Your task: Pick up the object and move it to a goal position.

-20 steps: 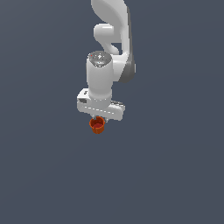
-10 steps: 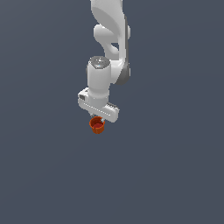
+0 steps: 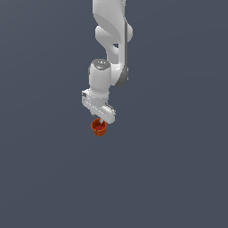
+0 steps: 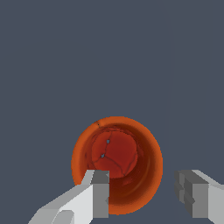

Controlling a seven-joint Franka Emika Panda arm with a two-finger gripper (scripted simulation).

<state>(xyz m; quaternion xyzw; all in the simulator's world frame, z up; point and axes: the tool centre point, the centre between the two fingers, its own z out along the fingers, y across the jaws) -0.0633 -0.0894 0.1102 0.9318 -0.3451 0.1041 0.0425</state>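
Note:
The object (image 3: 99,127) is a small orange-red cup standing upright on the grey floor, its dark hollow facing up. In the wrist view the object (image 4: 117,153) sits in the lower middle of the picture. My white gripper (image 3: 102,119) hangs straight down just above it, open. Its fingers straddle one side of the cup's rim. One finger (image 4: 99,194) reaches over the hollow, and the other sits outside the wall with a small gap to it. The gripper's (image 4: 142,192) pads do not press the wall.
A flat, plain dark grey floor (image 3: 178,178) surrounds the cup on all sides. The white arm (image 3: 111,40) rises from the hand toward the top of the exterior view. No other objects or a goal marker show.
The wrist has turned, so the hand's cross bar now slants more steeply in the exterior view. The cup has stayed where it was beneath the hand.

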